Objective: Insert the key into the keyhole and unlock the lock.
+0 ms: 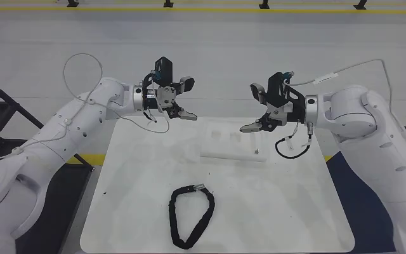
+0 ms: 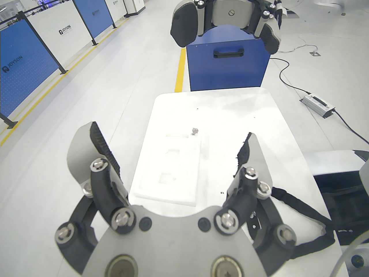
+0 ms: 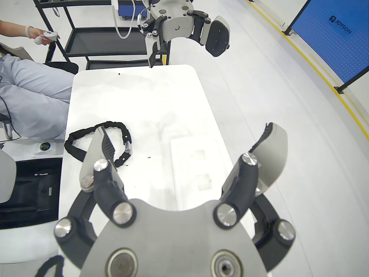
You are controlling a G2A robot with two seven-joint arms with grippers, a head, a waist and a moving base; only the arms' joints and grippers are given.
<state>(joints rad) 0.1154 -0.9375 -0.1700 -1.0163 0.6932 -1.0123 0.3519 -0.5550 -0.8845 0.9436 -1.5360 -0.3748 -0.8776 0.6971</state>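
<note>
Nothing done yet, as far as I can judge. The key stands in the white foam tray at the far middle of the table, at the tray end nearer the right arm. Nothing is touching it.

The chain lock lies in a closed loop on the table's near side, well apart from the tray. Its metal end is at the top of the loop, pointing toward the tray. From where I stand I cannot make out the keyhole.

The left gripper hangs above the far left edge of the table with its jaws spread wide and nothing between them. The right gripper hangs high above the tray's far right end, likewise spread and empty. It looks like the closer of the two to the key.

Left to do, by my reckoning, is the whole job:
- pick up the key
- steady the lock
- seat the key in the keyhole
- turn it

Count:
- one key
- one chain lock
- one foam tray
- one table
- two grippers, both empty
</note>
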